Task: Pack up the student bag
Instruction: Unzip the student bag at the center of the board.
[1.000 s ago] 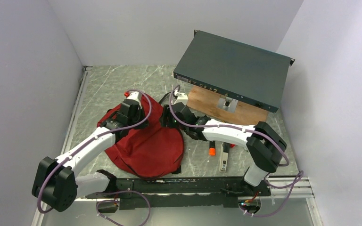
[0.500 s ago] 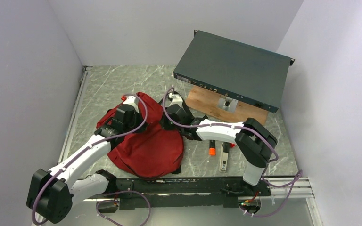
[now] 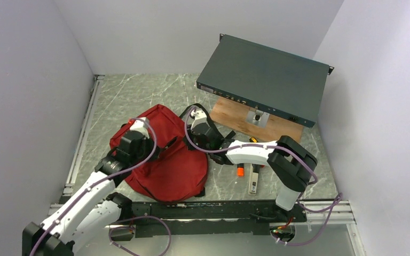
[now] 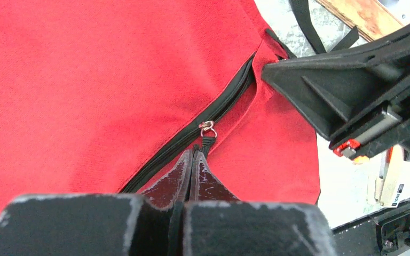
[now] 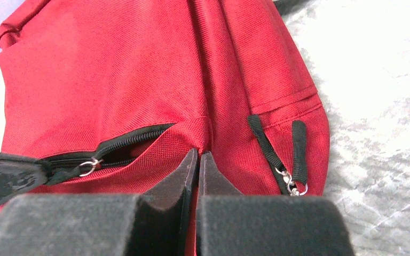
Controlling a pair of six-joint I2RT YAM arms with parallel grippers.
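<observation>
Bag opening in hand; packing not yet begun.

The student bag (image 3: 165,165) lies flat on the table (image 3: 139,96), centre-left, between the two arms. The left gripper (image 4: 194,153) has its fingers closed on the black zip pull (image 4: 208,141), just below the metal ring. The right gripper (image 5: 198,156) has its fingers closed too, apparently pinching a fold of the red fabric beside the far end of the zip (image 4: 229,101). The zip shows only a short gap, so the bag is judged barely opened. Nothing is seen inside it. A small orange-tipped item (image 3: 240,171) and a pale flat item (image 3: 253,180) lie on the table to the right of the bag, unpacked. At the back, a metal box (image 3: 264,77) rests on a wooden board (image 3: 235,114).
</observation>
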